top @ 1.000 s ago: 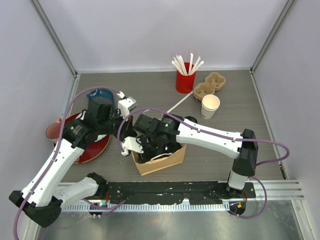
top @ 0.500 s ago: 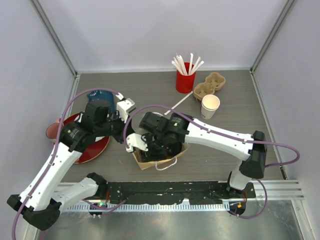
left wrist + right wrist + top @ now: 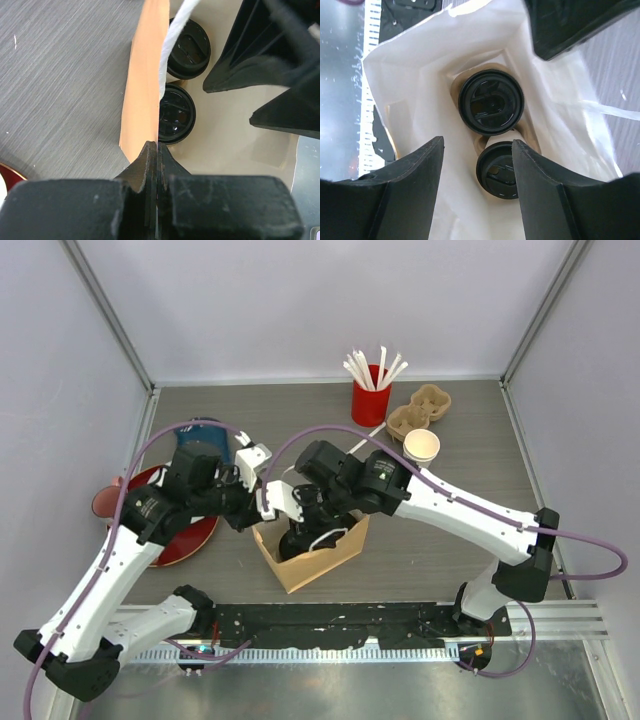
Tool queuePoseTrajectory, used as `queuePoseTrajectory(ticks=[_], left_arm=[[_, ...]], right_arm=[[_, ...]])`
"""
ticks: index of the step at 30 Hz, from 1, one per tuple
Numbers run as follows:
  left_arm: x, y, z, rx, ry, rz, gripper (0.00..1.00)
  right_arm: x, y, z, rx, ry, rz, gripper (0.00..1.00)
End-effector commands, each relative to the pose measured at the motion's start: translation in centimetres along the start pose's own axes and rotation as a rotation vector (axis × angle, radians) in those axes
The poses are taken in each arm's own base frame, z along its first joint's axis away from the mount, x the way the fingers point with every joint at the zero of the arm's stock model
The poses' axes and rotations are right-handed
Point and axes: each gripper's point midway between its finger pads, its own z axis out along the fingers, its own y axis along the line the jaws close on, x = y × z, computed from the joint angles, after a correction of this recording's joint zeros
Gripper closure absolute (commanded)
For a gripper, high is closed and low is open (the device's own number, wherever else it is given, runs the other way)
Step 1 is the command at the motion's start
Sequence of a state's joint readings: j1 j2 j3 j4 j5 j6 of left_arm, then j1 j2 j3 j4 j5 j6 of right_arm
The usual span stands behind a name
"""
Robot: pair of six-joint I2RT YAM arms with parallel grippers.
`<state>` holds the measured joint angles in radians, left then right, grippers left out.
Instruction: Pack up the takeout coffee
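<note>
The right gripper (image 3: 477, 145) has risen out of the brown paper bag (image 3: 318, 558) and hangs over it, spread wide and empty. The left gripper (image 3: 154, 150) pinches the bag's rim tightly. Two black-lidded coffee cups (image 3: 491, 101) stand side by side inside.

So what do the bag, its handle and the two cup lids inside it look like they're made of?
Bag: paper, matte, brown outside and pale inside; it creases and holds its folds. Handle: white twisted cord, probably paper, though the look leaves that open. Lids: black plastic, smooth with a slight sheen and moulded sip recesses.
</note>
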<state>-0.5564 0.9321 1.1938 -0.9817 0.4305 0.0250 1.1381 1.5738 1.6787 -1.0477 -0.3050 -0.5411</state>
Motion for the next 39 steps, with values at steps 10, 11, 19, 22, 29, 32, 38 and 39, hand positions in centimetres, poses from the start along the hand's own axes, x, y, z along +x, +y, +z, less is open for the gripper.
queuePoseTrajectory(ticks=[10,11,19,22,29,32,38,39], left_arm=[[0.3,0.1,0.4,0.007,0.023,0.003,1.0],[0.4,0.1,0.5,0.007,0.026,0.007,1.0],[0.7,0.3,0.4,0.002,0.033,0.019,1.0],[0.5,0.4,0.3,-0.001,0.03,0.032,1.0],[0.2,0.5,0.6,0.003,0.033,0.038,1.0],[0.0,0.5,0.6,0.003,0.036,0.043,1.0],[-0.4,0.7,0.7,-0.003,0.04,0.043,1.0],[-0.3,0.8,0.8,-0.006,0.044,0.04,1.0]], right_arm=[[-4.8,-2.2,-5.8,0.229,-0.208,0.138,0.37],[-5.0,-2.9,-5.9,0.264,-0.224,0.161,0.37],[-5.9,-4.5,-8.3,0.378,-0.306,0.258,0.37],[-6.7,-5.2,-10.1,0.415,-0.384,0.325,0.37],[-6.9,-7.2,-13.4,0.495,-0.517,0.433,0.37],[-8.4,-7.9,-15.5,0.506,-0.61,0.437,0.37],[-11.8,-8.9,-18.3,0.512,-0.718,0.388,0.37],[-12.0,-9.0,-18.7,0.515,-0.741,0.401,0.37]])
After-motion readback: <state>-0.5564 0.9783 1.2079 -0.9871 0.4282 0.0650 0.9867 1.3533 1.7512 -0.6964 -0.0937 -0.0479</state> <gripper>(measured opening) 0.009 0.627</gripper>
